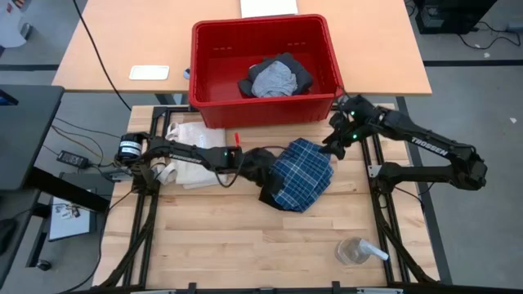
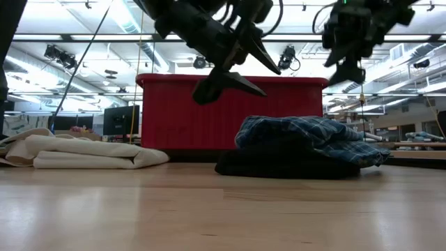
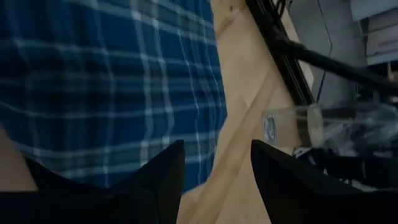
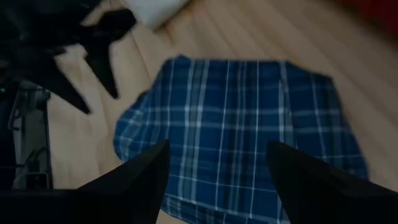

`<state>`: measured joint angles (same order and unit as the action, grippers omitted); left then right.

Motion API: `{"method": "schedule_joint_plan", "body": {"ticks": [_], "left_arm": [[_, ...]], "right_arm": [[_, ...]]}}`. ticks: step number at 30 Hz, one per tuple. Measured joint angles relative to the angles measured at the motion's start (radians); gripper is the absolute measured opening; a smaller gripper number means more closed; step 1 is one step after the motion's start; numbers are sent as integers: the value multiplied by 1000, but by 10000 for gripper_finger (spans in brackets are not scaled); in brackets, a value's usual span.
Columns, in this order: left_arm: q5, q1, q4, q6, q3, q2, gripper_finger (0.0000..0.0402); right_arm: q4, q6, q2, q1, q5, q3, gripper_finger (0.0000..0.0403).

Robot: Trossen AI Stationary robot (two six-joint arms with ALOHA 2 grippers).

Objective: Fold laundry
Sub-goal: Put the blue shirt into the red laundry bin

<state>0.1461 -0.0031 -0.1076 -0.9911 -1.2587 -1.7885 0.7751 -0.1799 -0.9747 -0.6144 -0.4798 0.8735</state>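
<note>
The blue-and-white plaid garment [image 1: 301,173] [image 2: 306,136] [image 3: 112,81] [image 4: 242,137] lies bunched at the table's middle, on top of a black cloth [image 1: 272,196] [image 2: 279,166]. A grey garment [image 1: 274,79] lies in the red bin with dark cloth around it. My left gripper [image 1: 260,167] [image 2: 233,77] [image 3: 214,168] hovers open just left of the plaid, lifted above it. My right gripper [image 1: 331,149] [image 2: 346,70] [image 4: 217,168] hangs open above the plaid's far right corner, clear of it.
The red bin [image 1: 261,110] stands at the far edge behind the garments. A folded white cloth [image 1: 192,163] [image 2: 83,152] lies at the far left. A clear plastic cup [image 1: 355,251] [image 3: 298,124] lies on its side near the right front. Bare wood shows along the near side.
</note>
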Motion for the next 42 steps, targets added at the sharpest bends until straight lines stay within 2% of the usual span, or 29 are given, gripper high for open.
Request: {"method": "schedule_joint_plan", "body": {"ticks": [3, 8, 12, 19, 22, 28, 32, 35, 40, 42], "left_arm": [[-59, -34, 4, 4, 52, 20, 188], [-98, -24, 93, -121, 214, 66, 188], [-47, 41, 180, -203, 268, 105, 188], [41, 158, 180, -342, 269, 107, 191], [76, 187, 167, -319, 269, 103, 215], [76, 240, 161, -236, 269, 101, 299], [111, 260, 178, -224, 268, 48, 337], [164, 255, 275, -259, 268, -17, 343], [175, 250, 607, -394, 267, -104, 343], [183, 251, 641, -424, 244, -118, 343]], "right_arm": [[-79, -18, 1, 22, -11, -95, 282], [-188, -62, 1, 74, -7, -219, 288], [-277, -92, 0, 120, 18, -294, 289], [-377, -143, -14, 183, 46, -370, 289], [-389, -143, -31, 200, 75, -383, 289], [-412, -143, -71, 208, 93, -389, 289], [-448, -134, -101, 208, 100, -389, 289], [-478, -119, -134, 208, 101, -389, 289], [-506, -115, -193, 212, 75, -389, 289], [-509, -115, -211, 217, 71, -389, 289]]}}
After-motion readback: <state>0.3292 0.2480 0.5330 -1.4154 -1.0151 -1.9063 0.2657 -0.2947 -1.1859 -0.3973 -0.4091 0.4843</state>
